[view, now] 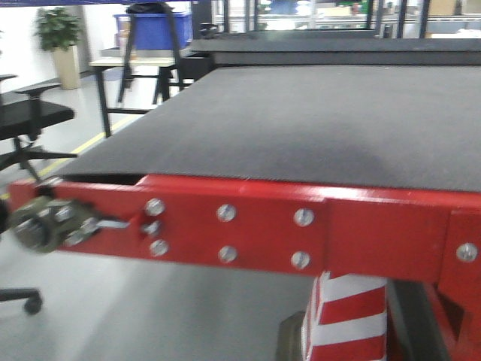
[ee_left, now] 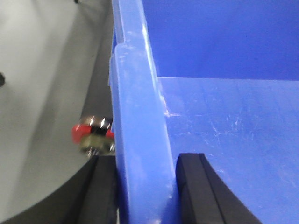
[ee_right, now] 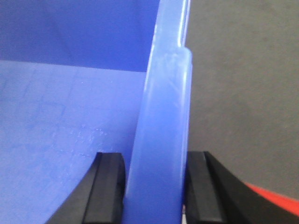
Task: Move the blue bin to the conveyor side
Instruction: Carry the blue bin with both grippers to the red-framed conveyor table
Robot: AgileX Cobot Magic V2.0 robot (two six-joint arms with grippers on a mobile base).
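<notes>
Right wrist-mounted view: we are holding the blue bin (ee_right: 70,107) at the near edge of the conveyor (view: 316,120), left jaws and right jaws clenched on its walls; glossy plastic could slip, tipping it.

Glossy blue bin (ee_left: 140,140), dark grey finely woven conveyor belt (view: 301,120), red frame (view: 263,226) with silver bolts (view: 226,213), red-and-white striped post (view: 346,316)

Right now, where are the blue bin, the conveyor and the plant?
blue bin (ee_right: 163,130): right wrist view, on its thick rim.
conveyor (view: 316,120): front view, middle of the grey belt.
plant (view: 57,28): front view, on its leaves, top left.
</notes>
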